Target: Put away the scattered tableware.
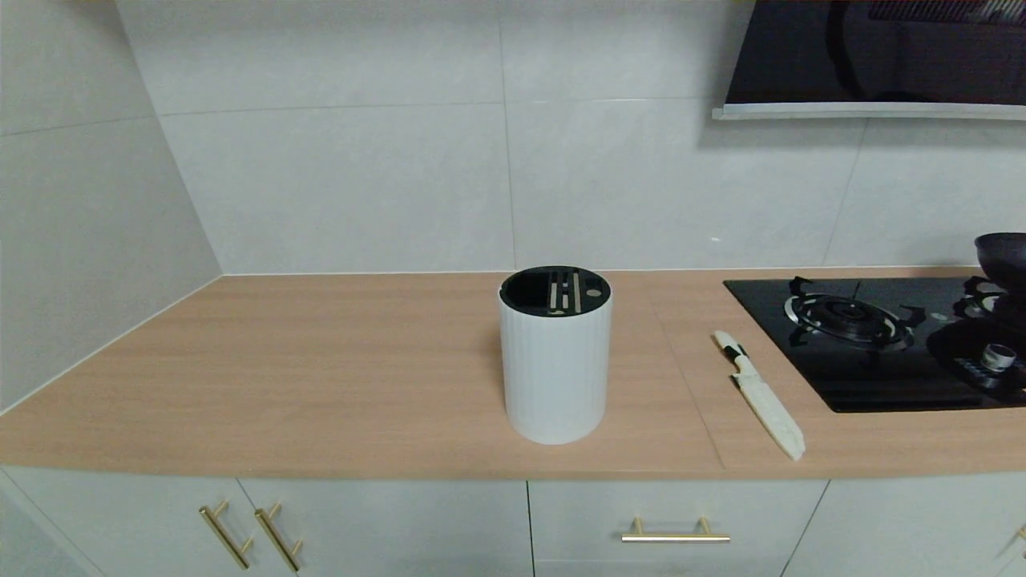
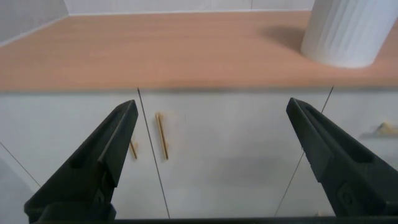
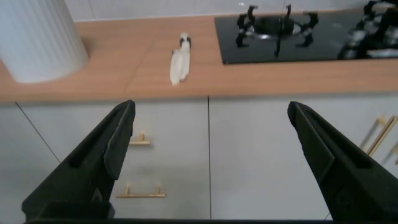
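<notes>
The knife [image 1: 757,393] is seen at the lower right of the head view. It is laid flat on the table [image 1: 321,361] with its tip close to the front edge, between the white holder [image 1: 555,357] and the stove [image 1: 874,336], touching neither. The left hand [image 2: 211,106] and right hand [image 3: 210,107] are held wide open before the cabinet doors [image 2: 236,155].

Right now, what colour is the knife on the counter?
Creamy white kitchen knife, with black marks on its handle. The head view shows it best.
</notes>
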